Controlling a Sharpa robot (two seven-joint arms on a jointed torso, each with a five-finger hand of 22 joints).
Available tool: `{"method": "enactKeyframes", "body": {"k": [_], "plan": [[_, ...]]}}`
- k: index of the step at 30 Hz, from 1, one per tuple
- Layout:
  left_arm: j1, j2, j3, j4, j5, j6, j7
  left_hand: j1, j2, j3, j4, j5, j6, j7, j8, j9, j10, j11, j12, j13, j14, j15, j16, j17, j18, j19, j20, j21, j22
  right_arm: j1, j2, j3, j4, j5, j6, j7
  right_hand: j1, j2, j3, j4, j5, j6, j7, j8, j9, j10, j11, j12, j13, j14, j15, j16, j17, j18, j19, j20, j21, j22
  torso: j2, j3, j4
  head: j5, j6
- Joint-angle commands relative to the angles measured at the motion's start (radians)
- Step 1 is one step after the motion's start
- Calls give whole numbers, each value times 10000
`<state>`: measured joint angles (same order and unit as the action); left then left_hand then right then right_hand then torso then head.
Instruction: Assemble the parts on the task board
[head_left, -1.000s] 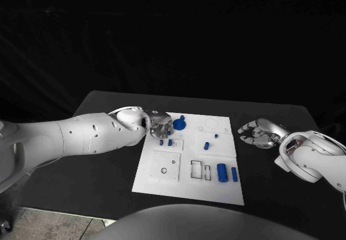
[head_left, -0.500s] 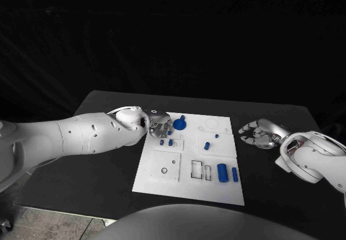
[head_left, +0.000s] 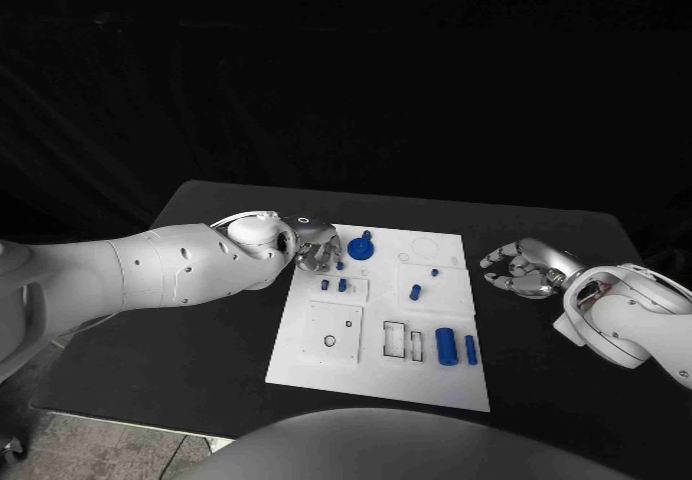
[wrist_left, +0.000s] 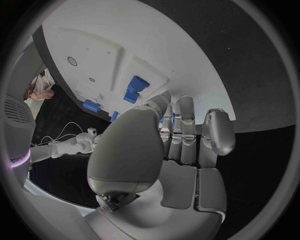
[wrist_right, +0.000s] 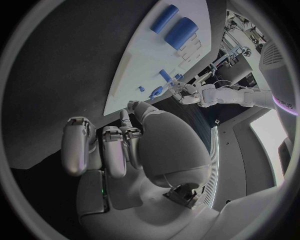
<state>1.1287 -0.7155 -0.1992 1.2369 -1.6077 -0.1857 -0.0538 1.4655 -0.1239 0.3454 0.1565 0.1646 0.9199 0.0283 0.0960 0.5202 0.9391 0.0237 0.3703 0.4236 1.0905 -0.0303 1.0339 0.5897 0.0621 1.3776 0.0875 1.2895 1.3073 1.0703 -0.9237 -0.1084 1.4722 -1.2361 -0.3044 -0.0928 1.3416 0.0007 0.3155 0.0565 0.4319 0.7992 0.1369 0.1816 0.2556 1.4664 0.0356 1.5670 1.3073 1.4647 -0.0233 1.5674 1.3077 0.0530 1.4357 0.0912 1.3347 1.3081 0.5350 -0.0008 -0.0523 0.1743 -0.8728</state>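
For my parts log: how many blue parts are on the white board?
8: a round one at the far edge, three small left of centre, two small right of centre, two cylinders near the front. The left hand may hide more.

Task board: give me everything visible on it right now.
The task board is a flat white rectangular plate lying in the middle of the black table, its long side running away from the robot. Its surface carries raised square panels, round holes and dark-outlined rectangular slots. Small blue parts sit on it: two cylinders near the right edge, short pegs mid-board, a round piece at the far end. The left hand hovers at its far left corner; contact cannot be told.
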Motion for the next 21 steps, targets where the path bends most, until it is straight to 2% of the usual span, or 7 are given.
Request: {"method": "enactKeyframes", "body": {"k": [1, 3, 10, 13, 16, 19, 21], "plan": [[0, -59, 4, 0, -55, -580, -90, 56, -46, -57, 7, -59, 14, 1, 33, -2, -20, -10, 43, 16, -65, -29, -44, -13, 51, -36, 5, -38, 1732, 1, -34, -1, 43, -56, -183, 77, -9, -137, 103, -15, 17, 59, 28, 25, -25, 1036, 110, 32, 2631, 1061, 75, 33, 2631, 147, -212, 15, -260, 1720, 3, -12, 4, -16, 2], [-1, -96, 5, 1, -55, -798, -69, 57, -64, -62, 9, -66, 20, 13, 38, -4, -17, -9, 53, 24, -72, -30, -48, -20, 55, -49, 6, -60, 1726, 21, -60, -1, 84, -72, -240, 84, -32, -178, 231, -12, 1, 68, 33, 39, -46, 353, 108, -517, 2274, 1061, 75, 33, 2631, 256, -489, 25, -738, 1554, 5, -17, 7, -14, 2], [6, -346, 57, 145, 338, -1867, 173, 111, -188, 19, 137, -300, -33, 15, 29, -58, -50, 11, 111, 95, -233, -11, -268, -183, 134, -285, 18, -436, 1618, 467, -179, 0, 437, -328, -303, 79, -45, -659, 855, -42, -73, 357, 14, 263, -23, -4769, 109, -6723, -2020, 304, 23, -1926, 1316, 416, -770, -48, -1720, 1168, 17, -67, 75, -45, 2], [12, -473, 93, 270, 811, -2437, 505, 136, -257, 113, 283, -350, 3, 84, 61, -83, -103, 64, 138, 142, -504, 58, -535, -327, 254, -723, 35, -1068, 1436, 684, -159, 0, 570, -507, -203, 26, 25, -834, 1090, -149, -102, 589, -17, 467, 113, -5522, 192, -8892, -3818, 295, 25, -2103, 1117, 405, -696, -30, -1776, 1156, 34, -98, 102, -63, 2], [28, -596, 114, 428, 1703, -3075, 1138, 83, -324, 164, 514, -287, 51, 161, 100, -106, -268, 162, 148, 185, -1095, 211, -982, -515, 515, -1862, 123, -2619, 986, 863, -94, 1, 685, -759, -41, -81, 62, -946, 1141, -237, -241, 614, 55, 525, 174, -5801, 213, -9681, -4497, 232, 96, -2257, 978, 430, -741, -16, -1920, 1116, 52, -124, 154, -145, 2], [58, -730, 127, 652, 3330, -3605, 2310, 40, -274, 247, 857, 394, 106, 391, 138, -152, -594, 452, 197, 202, -1897, 544, -1471, -695, 819, -3804, 316, -5078, 302, 976, 49, 1, 746, -1138, 101, -168, 7, -1050, 1126, -236, -732, 268, 82, 388, 153, -6456, 411, -10716, -5339, -31, 301, -2761, 595, 532, -1059, 88, -2532, 919, 73, -159, 233, -201, 2], [77, -860, 132, 864, 4669, -3770, 3248, -17, -277, 262, 1077, 849, 155, 490, 148, -208, -868, 664, 195, 184, -2475, 787, -1730, -777, 925, -5159, 455, -6633, -98, 1010, 192, 1, 741, -1498, 294, -242, 34, -1150, 1124, -276, -873, -60, -80, 259, 121, -7166, 681, -11474, -5943, -285, 461, -3165, 278, 584, -1310, 228, -2960, 786, 96, -174, 263, -211, 2]]}}
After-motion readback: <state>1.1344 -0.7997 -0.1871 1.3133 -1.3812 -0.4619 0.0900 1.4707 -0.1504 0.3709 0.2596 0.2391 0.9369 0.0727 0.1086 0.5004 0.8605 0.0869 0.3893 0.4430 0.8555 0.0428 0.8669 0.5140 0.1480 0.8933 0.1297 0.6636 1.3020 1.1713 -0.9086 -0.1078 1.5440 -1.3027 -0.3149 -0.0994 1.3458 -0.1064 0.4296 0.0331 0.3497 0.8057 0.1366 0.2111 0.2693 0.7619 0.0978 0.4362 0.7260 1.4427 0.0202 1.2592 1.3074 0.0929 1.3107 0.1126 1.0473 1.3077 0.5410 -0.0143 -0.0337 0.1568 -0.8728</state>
